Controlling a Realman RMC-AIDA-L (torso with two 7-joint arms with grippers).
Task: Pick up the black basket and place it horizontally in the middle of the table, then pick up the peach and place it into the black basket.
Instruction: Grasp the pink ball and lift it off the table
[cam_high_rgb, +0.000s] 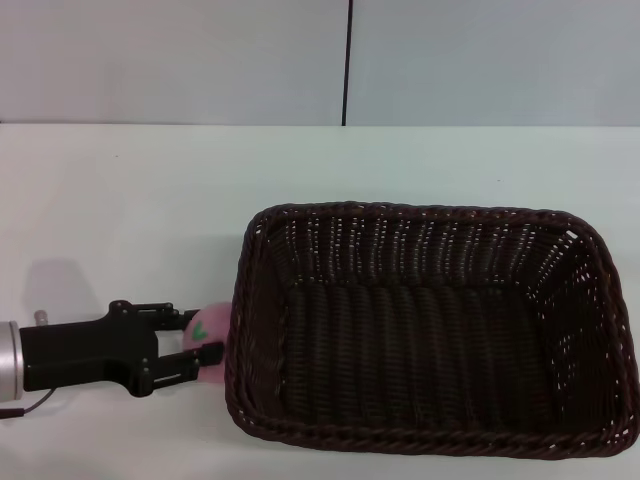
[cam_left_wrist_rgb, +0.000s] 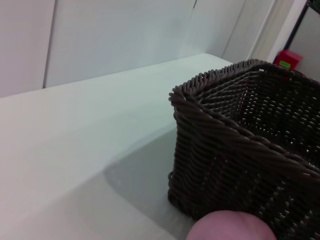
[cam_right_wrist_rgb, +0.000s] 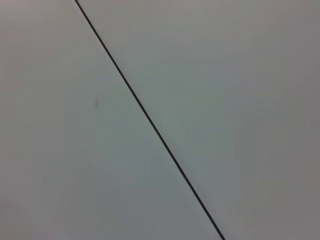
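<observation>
The black basket (cam_high_rgb: 420, 211) lies lengthwise across the right and middle of the white table (cam_high_rgb: 120, 200), open side up and empty. The pink peach (cam_high_rgb: 214, 324) with its green leaf mark sits just outside the basket's left wall. My left gripper (cam_high_rgb: 204, 336) reaches in from the left, its two fingers part open on either side of the peach. In the left wrist view the peach (cam_left_wrist_rgb: 232, 227) shows at the edge, close to the basket's corner (cam_left_wrist_rgb: 240, 145). My right gripper is out of view.
Pale wall panels with a dark vertical seam (cam_high_rgb: 348, 60) stand behind the table. The right wrist view shows only a pale surface with a dark seam (cam_right_wrist_rgb: 150, 120). A red object (cam_left_wrist_rgb: 286, 59) shows beyond the basket in the left wrist view.
</observation>
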